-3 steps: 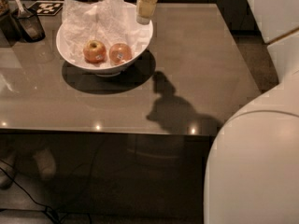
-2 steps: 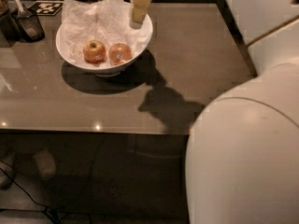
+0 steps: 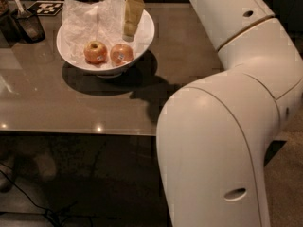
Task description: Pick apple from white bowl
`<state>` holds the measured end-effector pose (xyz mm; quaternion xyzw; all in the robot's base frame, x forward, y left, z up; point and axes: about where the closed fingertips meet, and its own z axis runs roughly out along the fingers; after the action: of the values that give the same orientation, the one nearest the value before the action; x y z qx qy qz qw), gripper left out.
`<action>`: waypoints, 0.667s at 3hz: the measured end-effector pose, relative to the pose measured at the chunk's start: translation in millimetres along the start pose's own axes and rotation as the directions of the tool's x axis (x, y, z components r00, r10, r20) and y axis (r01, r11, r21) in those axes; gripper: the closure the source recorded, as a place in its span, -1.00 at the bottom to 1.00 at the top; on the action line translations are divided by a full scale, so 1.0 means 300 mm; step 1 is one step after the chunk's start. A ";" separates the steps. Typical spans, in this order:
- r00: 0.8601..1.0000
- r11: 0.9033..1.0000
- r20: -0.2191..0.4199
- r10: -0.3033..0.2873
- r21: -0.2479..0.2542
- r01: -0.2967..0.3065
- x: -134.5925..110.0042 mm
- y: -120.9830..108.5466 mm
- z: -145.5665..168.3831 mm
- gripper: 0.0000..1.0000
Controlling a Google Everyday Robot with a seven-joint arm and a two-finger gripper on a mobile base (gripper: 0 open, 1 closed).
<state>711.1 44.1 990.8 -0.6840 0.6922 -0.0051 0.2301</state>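
Note:
The white bowl [image 3: 106, 69] stands on the grey table at the back, left of centre, lined with crumpled white paper [image 3: 87, 18]. Two apples lie in its front part. The reddish-orange apple [image 3: 121, 54] with a pale sticker is the right one. A yellower apple [image 3: 95, 51] with a dark stem dimple lies just left of it, nearly touching. My gripper [image 3: 129, 32] points down above the bowl, just above and behind the sticker apple, a little to its right. It holds nothing that I can see.
My white arm [image 3: 227, 126] fills the right half of the view and hides the table's right side. A dark container with a utensil [image 3: 27, 25] and a black-and-white marker tag [image 3: 47, 7] sit at the far left. The table's front edge [image 3: 94, 132] runs below the bowl.
My gripper has moved left and down, from the bowl's right rim to over the apples. The arm has swung further into view from the right.

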 end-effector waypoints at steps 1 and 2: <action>1.000 1.000 0.006 -0.029 -0.011 0.029 -0.057 0.001 0.057 -1.00; 0.999 1.000 0.019 -0.031 0.002 0.031 -0.063 -0.014 0.068 -1.00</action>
<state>720.9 67.9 979.8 -0.6944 0.6794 -0.0025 0.2372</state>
